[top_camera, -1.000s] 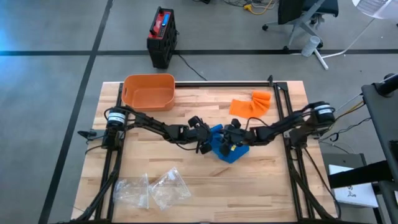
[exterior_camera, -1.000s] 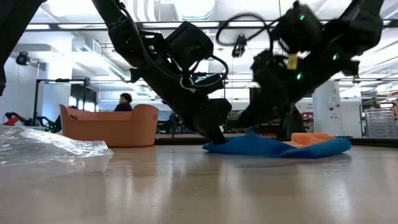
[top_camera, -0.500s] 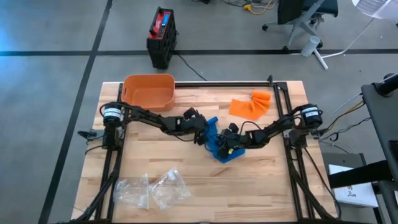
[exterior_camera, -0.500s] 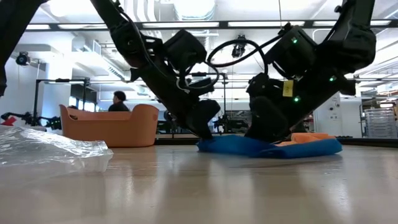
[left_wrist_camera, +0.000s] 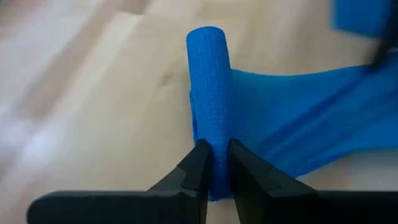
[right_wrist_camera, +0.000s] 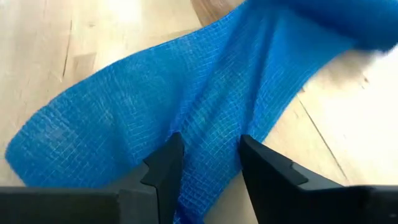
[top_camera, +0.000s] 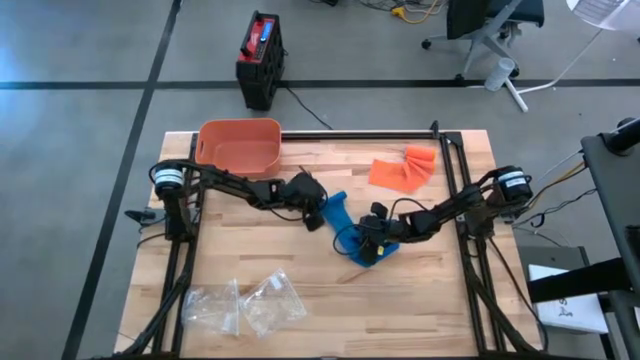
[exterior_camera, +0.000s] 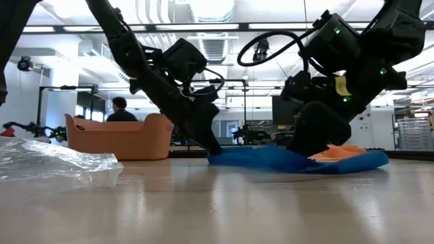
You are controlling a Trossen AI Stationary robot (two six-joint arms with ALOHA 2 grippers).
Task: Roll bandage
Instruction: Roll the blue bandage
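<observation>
Left gripper (left_wrist_camera: pixel 214 163): we are pinching the blue bandage (top_camera: pixel 349 236) at its small started roll, right gripper (right_wrist_camera: pixel 208 163) spread over the slack, most still unrolled.

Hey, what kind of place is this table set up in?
Probably a robotics lab or workshop: a bare concrete floor with taped lines, an office chair beyond the wooden table, and in the low view an open room with ceiling strip lights.

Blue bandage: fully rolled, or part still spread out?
Partly rolled. The left tool pinches a tight rolled end of the blue bandage, while the rest fans out flat across the table.
</observation>
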